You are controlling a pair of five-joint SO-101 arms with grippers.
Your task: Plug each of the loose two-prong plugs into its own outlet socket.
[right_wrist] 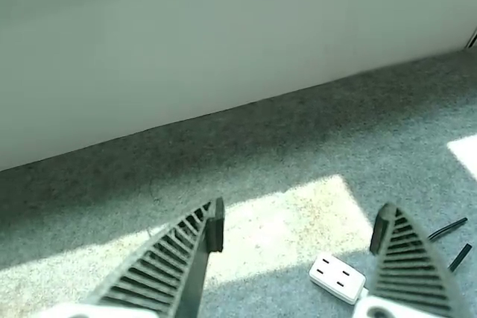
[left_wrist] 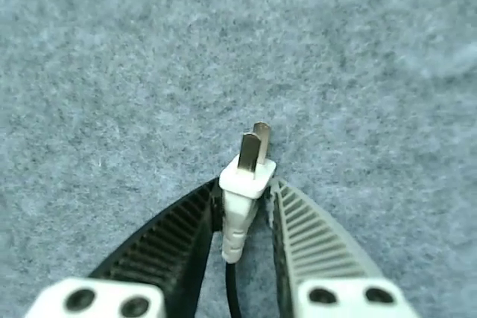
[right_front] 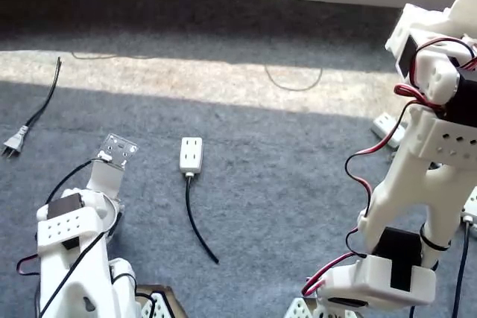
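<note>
Our left gripper (left_wrist: 246, 191) is squeezed tight on a white plug (left_wrist: 250, 173), with its prongs poking out over the carpet (left_wrist: 112, 72). We think this is the carrying step. Next, the prongs must line up with the white socket (right_front: 191, 153) nearby. Farther off, our right gripper (right_wrist: 299, 227) hangs wide open.

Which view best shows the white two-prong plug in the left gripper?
The left wrist view: the white two-prong plug is held in the left gripper, both metal prongs plain. The high view has that gripper from above; the plug cannot be made out. The right wrist view faces a wall and a white outlet block.
</note>
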